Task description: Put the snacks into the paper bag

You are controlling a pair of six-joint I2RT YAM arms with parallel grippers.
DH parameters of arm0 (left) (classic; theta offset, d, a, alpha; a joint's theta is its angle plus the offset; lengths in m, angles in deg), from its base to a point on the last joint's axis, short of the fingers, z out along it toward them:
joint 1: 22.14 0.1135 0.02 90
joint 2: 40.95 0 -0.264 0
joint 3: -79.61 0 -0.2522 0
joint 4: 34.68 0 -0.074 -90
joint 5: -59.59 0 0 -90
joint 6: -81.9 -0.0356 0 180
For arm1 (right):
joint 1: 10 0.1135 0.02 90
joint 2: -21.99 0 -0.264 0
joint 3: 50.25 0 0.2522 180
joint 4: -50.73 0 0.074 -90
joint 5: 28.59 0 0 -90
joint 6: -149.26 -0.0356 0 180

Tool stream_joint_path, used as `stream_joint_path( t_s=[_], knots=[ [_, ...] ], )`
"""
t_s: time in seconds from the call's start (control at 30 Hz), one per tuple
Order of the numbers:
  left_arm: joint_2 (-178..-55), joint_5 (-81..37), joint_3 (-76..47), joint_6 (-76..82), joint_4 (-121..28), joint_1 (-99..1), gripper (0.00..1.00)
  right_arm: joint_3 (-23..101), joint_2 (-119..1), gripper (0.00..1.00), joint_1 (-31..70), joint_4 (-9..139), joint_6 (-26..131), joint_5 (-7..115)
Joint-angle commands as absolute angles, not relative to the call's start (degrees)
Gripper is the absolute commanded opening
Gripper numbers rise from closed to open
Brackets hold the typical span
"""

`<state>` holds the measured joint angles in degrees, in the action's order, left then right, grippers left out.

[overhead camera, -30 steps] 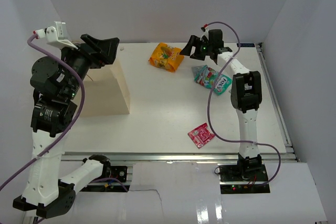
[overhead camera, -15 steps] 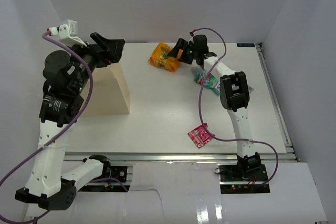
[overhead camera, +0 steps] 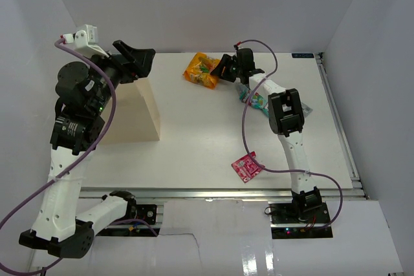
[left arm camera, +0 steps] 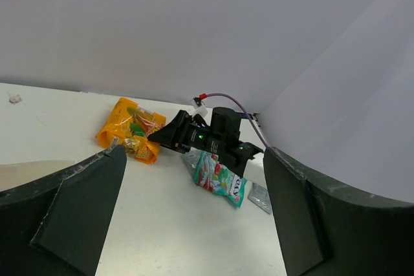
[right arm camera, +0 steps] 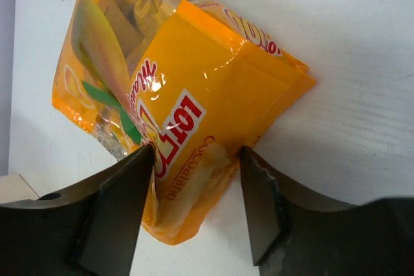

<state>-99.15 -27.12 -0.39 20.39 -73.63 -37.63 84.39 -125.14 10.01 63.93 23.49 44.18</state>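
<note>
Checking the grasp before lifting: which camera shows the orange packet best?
Right wrist: the orange packet fills the frame, its lower edge between the fingers of the right gripper. Top external shows it small and far off. Left wrist shows it distant, partly hidden by that gripper.

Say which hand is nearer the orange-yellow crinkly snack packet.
Right. The right hand straddles an edge of the orange-yellow packet; the left hand is far off, by the beige paper bag.

Four snack packets show: one orange-yellow packet point(overhead camera: 202, 70), one teal-green packet point(left arm camera: 217, 179), one red-pink packet point(overhead camera: 247, 166) and one silver-grey packet point(left arm camera: 260, 198). There is one paper bag point(overhead camera: 132, 117). Two arms are in view, the left arm point(overhead camera: 70, 117) and the right arm point(overhead camera: 285, 113).
</note>
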Motion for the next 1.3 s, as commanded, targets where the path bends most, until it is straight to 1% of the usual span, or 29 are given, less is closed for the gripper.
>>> stream_joint_path(
  t_s=[0.0,0.03,0.1,0.13,0.2,0.23,0.3,0.33,0.43,0.53,0.7,0.77,0.9,0.97,1.1,1.27],
  knots=[
    [-98.5,-26.6,-0.7,20.8,-73.0,-37.4,0.98,86.8,-126.9,0.59,10.3,62.5,25.3,46.0],
    [-98.3,-26.7,-0.8,20.9,-72.9,-37.4,0.98,86.9,-127.1,0.54,10.3,62.3,25.5,45.8],
    [-98.2,-26.7,-1.1,20.9,-73.0,-37.4,0.98,86.6,-127.2,0.47,10.1,61.4,25.3,45.1],
    [-98.3,-26.7,-1.0,20.8,-73.0,-37.4,0.98,86.4,-127.2,0.40,10.1,61.0,25.3,44.3],
    [-98.5,-26.5,-0.7,20.6,-73.1,-37.4,0.98,86.0,-126.7,0.33,10.0,60.3,25.3,43.5],
    [-98.5,-26.5,-0.6,20.6,-73.1,-37.4,0.98,85.7,-126.4,0.27,9.9,59.8,25.5,42.4],
    [-98.3,-26.5,-0.5,20.4,-73.1,-37.4,0.98,85.5,-125.1,0.22,9.4,58.2,26.6,40.8],
    [-98.1,-26.6,-0.5,20.2,-73.1,-37.4,0.98,85.6,-124.4,0.17,9.2,57.6,28.0,38.8],
    [-97.7,-26.9,-0.7,19.7,-73.1,-37.4,0.98,85.1,-121.5,0.10,8.5,56.1,31.0,35.3],
    [-97.5,-26.4,-0.6,18.7,-73.0,-37.4,0.98,83.4,-117.9,0.08,7.9,55.0,34.2,32.0],
    [-97.6,-27.3,0.8,17.3,-74.7,-37.4,0.98,73.8,-108.3,0.08,7.8,53.9,40.0,27.9],
    [-97.9,-29.4,3.1,16.6,-76.7,-37.4,0.98,69.6,-103.5,0.08,7.8,53.9,41.8,24.9],
    [-99.7,-33.4,8.8,14.9,-79.6,-37.4,0.98,66.1,-96.0,0.08,8.1,55.0,44.9,21.3],
    [-100.7,-35.0,11.2,14.8,-80.5,-37.4,0.98,66.1,-93.3,0.08,9.1,56.7,49.1,21.6],
    [-101.0,-37.7,12.5,16.0,-81.0,-37.4,0.98,67.0,-87.4,0.08,11.3,60.4,52.4,22.7],
    [-100.3,-43.9,14.4,18.6,-82.7,-37.4,0.98,72.8,-84.8,0.08,15.0,62.6,55.1,23.4]
  ],
)
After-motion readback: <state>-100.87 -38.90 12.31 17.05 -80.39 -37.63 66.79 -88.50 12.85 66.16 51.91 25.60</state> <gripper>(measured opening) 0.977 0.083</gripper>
